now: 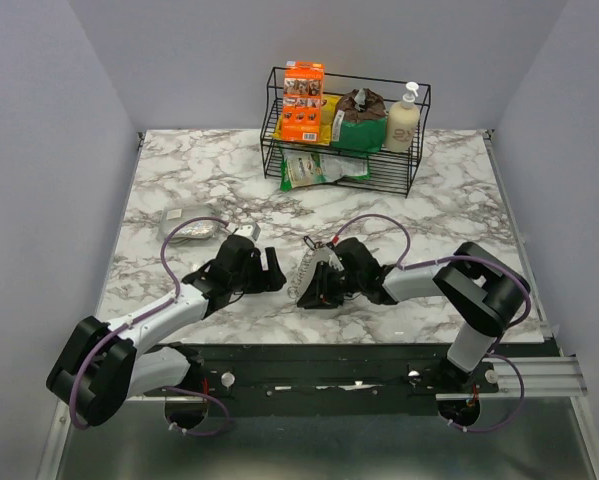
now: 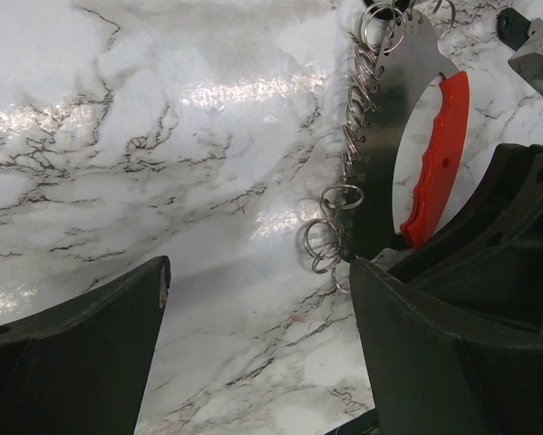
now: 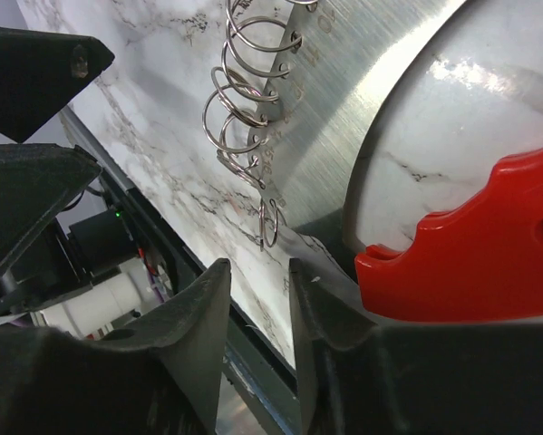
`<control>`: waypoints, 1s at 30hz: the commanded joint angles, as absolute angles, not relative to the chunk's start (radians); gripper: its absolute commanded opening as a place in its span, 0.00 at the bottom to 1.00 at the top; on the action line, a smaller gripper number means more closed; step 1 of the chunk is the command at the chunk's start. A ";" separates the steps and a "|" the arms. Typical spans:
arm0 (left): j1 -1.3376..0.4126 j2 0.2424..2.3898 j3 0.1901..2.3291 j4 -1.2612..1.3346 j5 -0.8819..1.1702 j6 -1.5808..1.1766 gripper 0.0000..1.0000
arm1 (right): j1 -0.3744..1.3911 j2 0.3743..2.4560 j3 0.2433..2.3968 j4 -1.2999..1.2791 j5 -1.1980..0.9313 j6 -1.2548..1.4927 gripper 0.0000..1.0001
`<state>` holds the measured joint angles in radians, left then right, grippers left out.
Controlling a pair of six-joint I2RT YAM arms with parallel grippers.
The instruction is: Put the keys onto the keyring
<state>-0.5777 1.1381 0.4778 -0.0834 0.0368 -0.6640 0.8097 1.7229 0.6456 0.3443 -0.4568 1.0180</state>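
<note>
- The left claw [image 2: 260, 267] is standing wide open over bare marble and gripping nothing. One finger [image 2: 452, 344] is sitting just beside the lower end of a steel plate [image 2: 389, 136].
- The right claw [image 3: 257, 267] is showing only a narrow slit between its fingers. Marble is showing through the slit, and nothing is caught in it.
- The plate's end and its red handle [image 3: 470, 263] are lying against the outer side of one right finger.
- A row of keyrings [image 2: 330, 231] is hanging along the plate's edge, with the last ring sitting just past the right claw's fingertips.
- In the top view the two claws are facing each other with the plate between them.
- Both are working close to the near edge of the counter [image 1: 429, 210], with a metal rail [image 1: 539, 375] running just below it.
- Open marble is stretching behind them to a wire rack [image 1: 274, 120] at the far edge.
- The keys are not showing clearly in any view. A silvery heap [image 1: 192, 228] is lying at the left, beyond the left arm, too small to identify.
</note>
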 commanded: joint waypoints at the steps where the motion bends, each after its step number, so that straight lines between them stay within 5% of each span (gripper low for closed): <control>1: -0.574 1.114 0.459 -0.054 0.009 -0.673 0.89 | 0.822 1.756 0.626 0.403 -0.414 1.074 0.36; 22: -0.574 1.095 0.407 -0.008 0.025 -0.686 0.89 | 0.822 1.822 0.597 0.503 -0.305 1.221 0.28; 30: -0.574 1.089 0.397 -0.005 0.029 -0.686 0.89 | 0.824 1.845 0.591 0.520 -0.295 1.218 0.06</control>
